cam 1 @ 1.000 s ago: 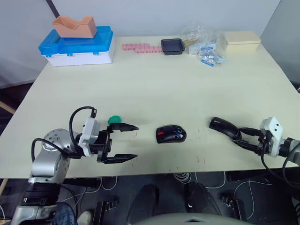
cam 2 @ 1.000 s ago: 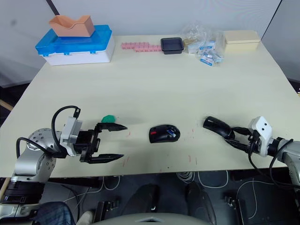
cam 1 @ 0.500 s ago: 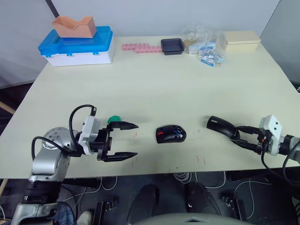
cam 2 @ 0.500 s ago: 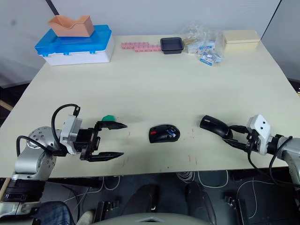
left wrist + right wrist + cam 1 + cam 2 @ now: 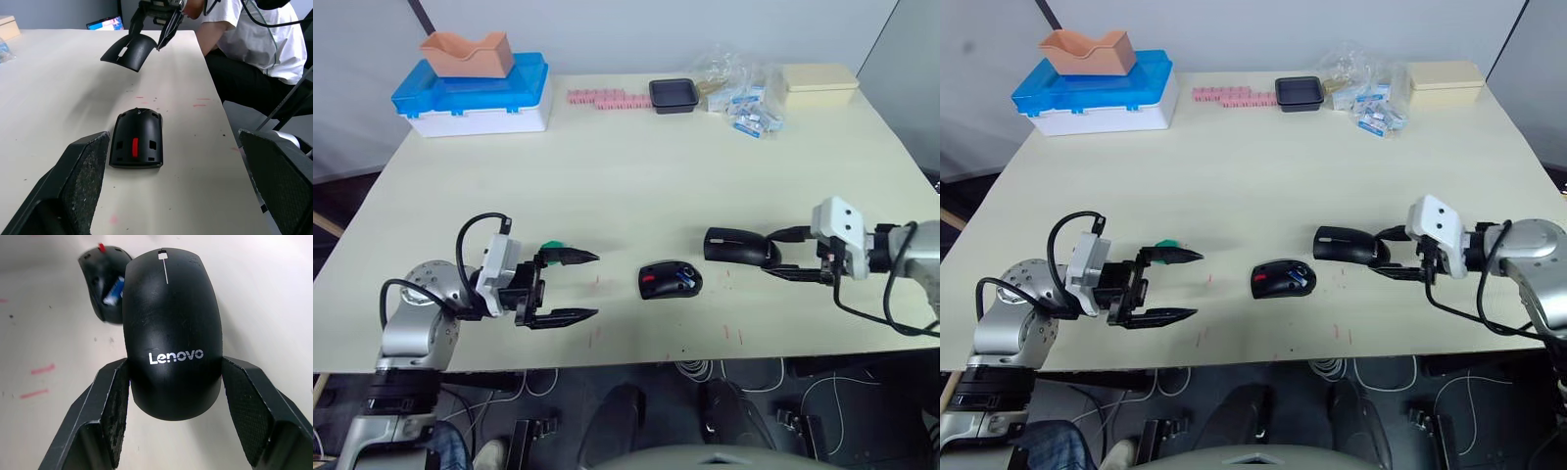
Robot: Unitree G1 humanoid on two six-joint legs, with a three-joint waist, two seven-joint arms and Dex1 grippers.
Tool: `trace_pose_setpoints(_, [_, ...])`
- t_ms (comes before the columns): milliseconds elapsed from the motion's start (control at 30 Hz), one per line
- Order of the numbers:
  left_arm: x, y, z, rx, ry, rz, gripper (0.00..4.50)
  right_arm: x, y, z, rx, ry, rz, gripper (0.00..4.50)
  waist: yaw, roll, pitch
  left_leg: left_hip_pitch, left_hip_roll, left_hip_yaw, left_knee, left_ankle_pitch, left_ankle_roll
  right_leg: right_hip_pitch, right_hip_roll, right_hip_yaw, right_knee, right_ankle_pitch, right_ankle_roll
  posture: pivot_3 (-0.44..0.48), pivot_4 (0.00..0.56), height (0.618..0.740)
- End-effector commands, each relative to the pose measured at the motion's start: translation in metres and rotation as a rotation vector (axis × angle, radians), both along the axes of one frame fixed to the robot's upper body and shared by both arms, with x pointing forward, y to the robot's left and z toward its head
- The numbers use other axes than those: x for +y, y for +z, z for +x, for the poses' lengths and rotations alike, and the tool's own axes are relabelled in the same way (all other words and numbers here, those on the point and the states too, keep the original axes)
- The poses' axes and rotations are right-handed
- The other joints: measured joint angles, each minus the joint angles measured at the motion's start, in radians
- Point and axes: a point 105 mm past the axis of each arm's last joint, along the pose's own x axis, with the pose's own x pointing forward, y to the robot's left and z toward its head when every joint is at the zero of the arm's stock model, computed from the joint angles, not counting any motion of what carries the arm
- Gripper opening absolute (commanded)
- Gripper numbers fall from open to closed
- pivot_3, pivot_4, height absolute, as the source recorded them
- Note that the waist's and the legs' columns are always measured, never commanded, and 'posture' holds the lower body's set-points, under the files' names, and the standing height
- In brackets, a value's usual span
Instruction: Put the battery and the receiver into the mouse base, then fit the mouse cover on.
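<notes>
The mouse base [image 5: 671, 280] lies on the table's near middle, and the battery [image 5: 113, 290] with its blue end rests inside it. I cannot make out the receiver. My right gripper [image 5: 773, 262] is shut on the glossy black mouse cover [image 5: 736, 245]. It holds the cover above the table, just right of the base and apart from it. My left gripper [image 5: 573, 286] stands open and empty left of the base, fingers pointing at it. A small green piece [image 5: 551, 247] sits by its far finger.
Along the far edge stand a blue-and-white box [image 5: 475, 93] with an orange tray on top, a pink strip [image 5: 607, 99], a small black tray [image 5: 673, 96], plastic bags [image 5: 744, 98] and a beige box [image 5: 818, 85]. A person in a white shirt [image 5: 254, 34] sits near the table's front edge.
My right gripper has carried the mouse cover leftward, from the table's right side up to just beside the base. The left gripper has hardly moved.
</notes>
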Motion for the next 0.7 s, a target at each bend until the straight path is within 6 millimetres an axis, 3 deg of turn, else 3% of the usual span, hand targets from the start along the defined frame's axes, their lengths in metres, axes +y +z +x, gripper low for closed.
trace_pose_setpoints(33, [0.001, 0.006, 0.0, -0.035, -0.026, 0.012, 4.5, 0.019, 0.01, -0.003, -0.014, 0.081, -0.061, 2.41, 0.0, -0.001, 0.0, 0.0, 0.0, 0.0, 0.0, 0.0, 0.0, 0.0, 0.0, 0.0, 0.0, 0.0, 0.0, 0.0, 0.15, 0.74])
trace_pose_setpoints(333, [0.004, 0.006, 0.002, -0.037, -0.031, 0.019, 4.5, 0.07, 0.01, 0.003, 0.014, 0.187, -0.199, 2.41, -0.002, -0.001, 0.002, -0.002, 0.0, -0.001, 0.0, 0.0, 0.0, -0.001, 0.0, -0.001, -0.001, 0.0, 0.0, 0.0, 0.15, 0.74])
trace_pose_setpoints(700, [0.009, 0.005, 0.0, -0.038, -0.018, 0.037, 4.5, 0.101, 0.0, 0.009, 0.043, 0.174, -0.266, 2.41, -0.002, -0.001, 0.002, -0.003, 0.0, -0.002, 0.0, 0.0, 0.0, -0.002, -0.001, -0.002, -0.001, 0.0, 0.0, 0.0, 0.15, 0.74])
